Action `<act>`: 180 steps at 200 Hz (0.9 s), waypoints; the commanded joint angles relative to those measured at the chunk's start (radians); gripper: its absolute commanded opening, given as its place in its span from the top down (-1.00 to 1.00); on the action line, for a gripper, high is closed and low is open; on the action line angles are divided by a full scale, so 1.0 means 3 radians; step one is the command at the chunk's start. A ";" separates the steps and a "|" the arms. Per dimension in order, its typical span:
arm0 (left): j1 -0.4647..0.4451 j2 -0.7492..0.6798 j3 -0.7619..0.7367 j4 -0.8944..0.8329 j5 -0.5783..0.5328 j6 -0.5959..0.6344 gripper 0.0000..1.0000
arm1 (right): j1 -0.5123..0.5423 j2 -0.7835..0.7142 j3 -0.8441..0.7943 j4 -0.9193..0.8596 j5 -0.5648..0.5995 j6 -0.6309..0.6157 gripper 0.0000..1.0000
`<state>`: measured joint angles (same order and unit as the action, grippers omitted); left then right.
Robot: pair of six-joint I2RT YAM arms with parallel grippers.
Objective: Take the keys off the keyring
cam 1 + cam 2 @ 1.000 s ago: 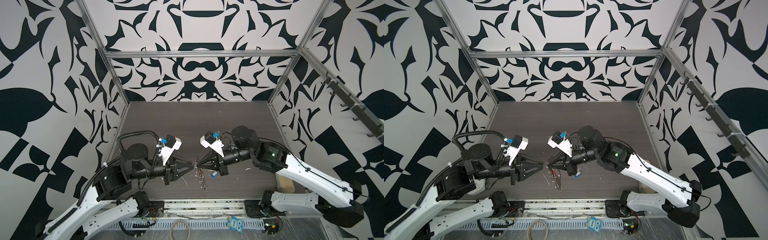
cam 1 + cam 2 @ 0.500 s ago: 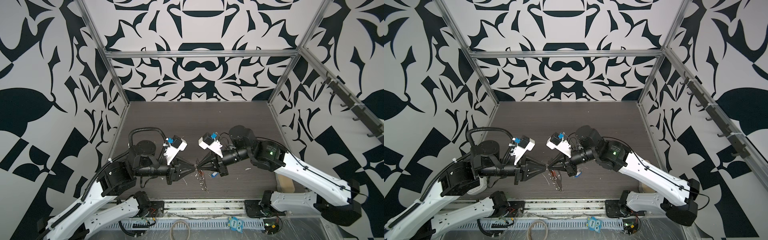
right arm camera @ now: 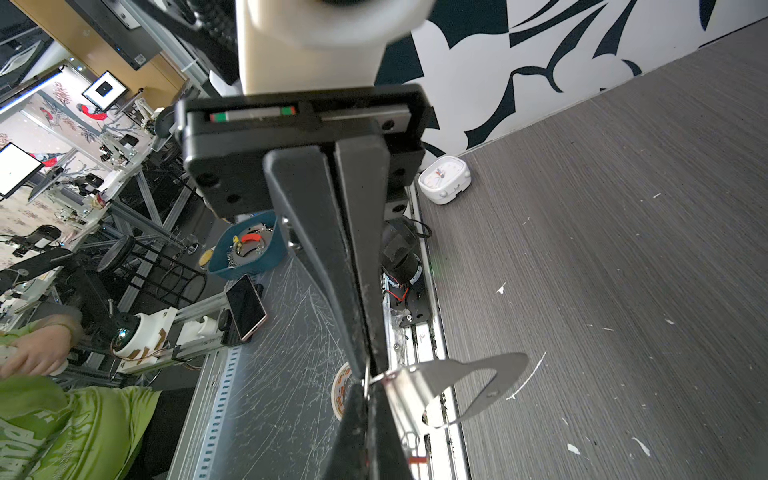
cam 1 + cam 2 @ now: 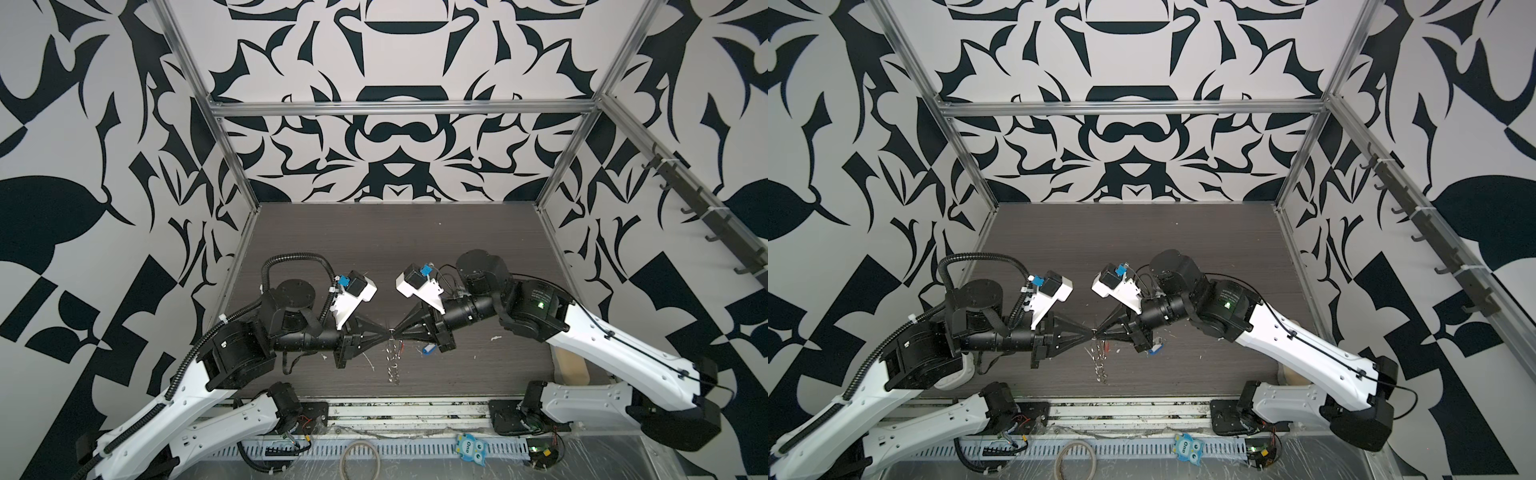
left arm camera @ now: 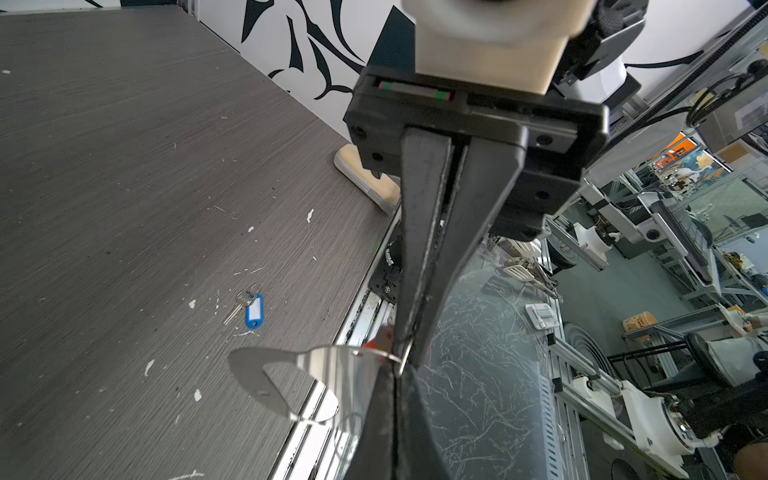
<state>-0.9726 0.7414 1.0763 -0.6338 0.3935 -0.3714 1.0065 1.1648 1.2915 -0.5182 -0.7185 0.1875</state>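
Note:
Both grippers meet tip to tip above the table's front. My left gripper (image 4: 384,331) (image 5: 395,372) is shut on a small split ring (image 5: 405,357) of the keyring. My right gripper (image 4: 397,330) (image 3: 365,388) is shut on the same ring (image 3: 365,376) from the opposite side. The keyring's grey D-shaped plate (image 5: 324,365) (image 3: 436,378) hangs from that ring, clear of the table, with more rings dangling below (image 4: 392,361). A red tag (image 5: 380,338) (image 3: 415,460) shows beside the plate; its key is hidden. The blue-tagged key (image 5: 253,311) (image 4: 428,350) lies loose on the table under the right gripper.
White scraps (image 5: 309,215) litter the dark wood table (image 4: 374,249). A white clock (image 3: 444,185) stands at the front left corner, a beige block (image 5: 365,183) at the front right corner. A tan cord loop (image 4: 359,459) lies below the front rail.
My left arm has swung right until its tips met the right gripper's, and its jaws have closed on the ring. The right arm has barely moved.

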 commanded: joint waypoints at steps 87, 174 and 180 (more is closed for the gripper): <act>0.0001 -0.0611 -0.0594 0.1254 -0.0391 -0.0101 1.00 | 0.0068 -0.0754 -0.0856 0.1690 0.0796 0.0343 0.05; 0.0000 -0.0631 -0.0709 0.1529 -0.0353 -0.0159 1.00 | 0.0127 -0.0698 -0.1030 0.2116 0.0861 0.0320 0.10; 0.0000 -0.0635 -0.0713 0.1544 -0.0346 -0.0163 1.00 | 0.0130 -0.0685 -0.1019 0.2103 0.0860 0.0309 0.10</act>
<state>-0.9730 0.5640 0.8742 -0.2440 0.2840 -0.4118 1.0378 0.9649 0.9787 0.0277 -0.4767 0.2863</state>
